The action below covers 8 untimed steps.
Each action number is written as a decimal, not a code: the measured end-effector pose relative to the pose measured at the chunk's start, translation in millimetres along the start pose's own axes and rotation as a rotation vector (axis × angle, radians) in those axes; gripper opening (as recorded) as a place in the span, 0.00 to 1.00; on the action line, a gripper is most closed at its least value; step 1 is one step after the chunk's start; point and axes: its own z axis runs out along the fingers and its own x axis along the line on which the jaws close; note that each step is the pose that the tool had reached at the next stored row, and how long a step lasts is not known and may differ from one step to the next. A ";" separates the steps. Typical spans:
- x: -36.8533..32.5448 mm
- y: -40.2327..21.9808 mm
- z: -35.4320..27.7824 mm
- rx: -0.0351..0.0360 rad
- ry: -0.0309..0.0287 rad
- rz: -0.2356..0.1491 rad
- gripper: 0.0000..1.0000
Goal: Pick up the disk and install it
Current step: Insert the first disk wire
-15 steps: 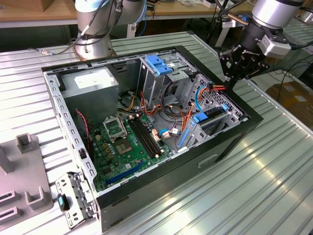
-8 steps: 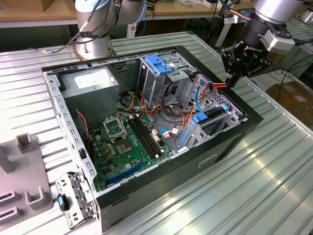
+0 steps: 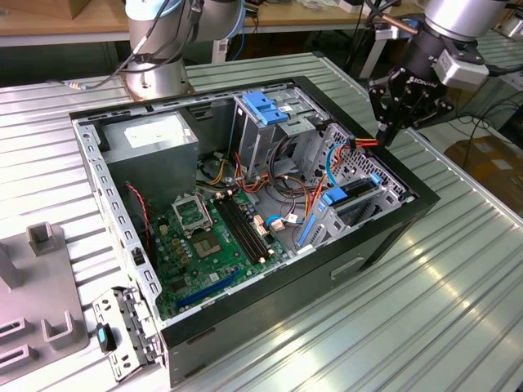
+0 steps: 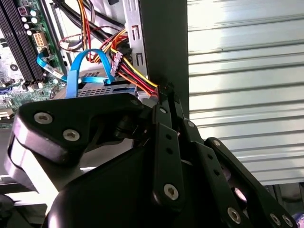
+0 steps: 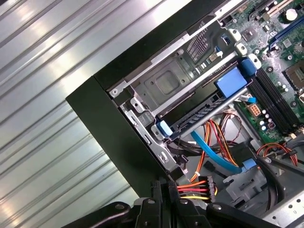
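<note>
The disk [image 3: 358,193], grey metal with bright blue carrier rails, sits in the lower drive bay at the corner of the open computer case [image 3: 409,214] on the exterior view's right. In the first wrist view the disk [image 5: 204,111] lies in its slot behind a blue tab. My gripper [image 3: 386,137] hangs just above that corner, over the case wall. Its fingers [image 4: 164,118] are pressed together at the end of a red, yellow and orange power cable [image 5: 194,186], which runs from the fingertips into the case beside the bay.
A tall metal cage with a blue latch [image 3: 265,106] stands mid-case. A grey box with a white label [image 3: 151,135] and the green motherboard [image 3: 212,237] fill the rest. A blue ribbon cable [image 5: 213,154] loops near the bay. Grey fixtures [image 3: 41,327] lie on the ribbed table.
</note>
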 end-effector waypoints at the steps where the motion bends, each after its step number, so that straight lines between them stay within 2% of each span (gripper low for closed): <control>1: -1.2 1.1 0.1 0.0000 0.0000 0.000 0.17; 6: -5.1 4.1 0.2 0.0000 0.0000 0.001 0.17; 8: -5.2 4.1 0.7 -0.0005 0.0005 0.020 0.17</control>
